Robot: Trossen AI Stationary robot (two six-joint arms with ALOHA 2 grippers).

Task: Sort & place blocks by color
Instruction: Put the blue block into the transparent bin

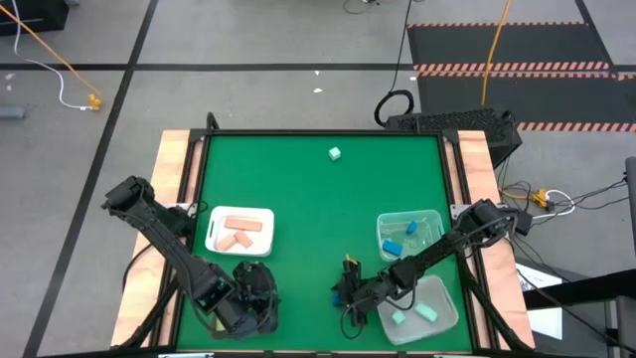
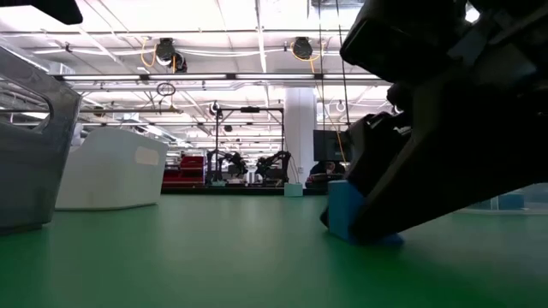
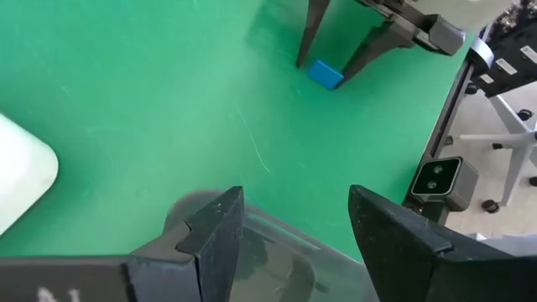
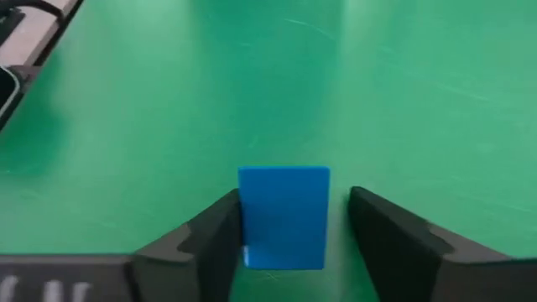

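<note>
The green-topped worktop [image 1: 318, 209] with pale wooden side rails sits on a grey tiled concrete floor [image 1: 248, 89]. Past its far right corner there's black matting edged in red-and-white hazard stripes [image 1: 507, 68], and a yellow cable [image 1: 45, 45] trails off past the far left corner. Behind the worktop it's a big open hall: white square pillar [image 2: 300, 133], rows of bright ceiling strip lights [image 2: 214, 34], red cabinets [image 2: 190, 167] way back.

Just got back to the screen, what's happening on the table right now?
The right pincer is down on the green table, straddling a blue block; one finger touches it, a gap remains on the other side. The left pincer hangs open over a clear bin. Pink blocks lie in the white tray; one mint block sits alone.
</note>
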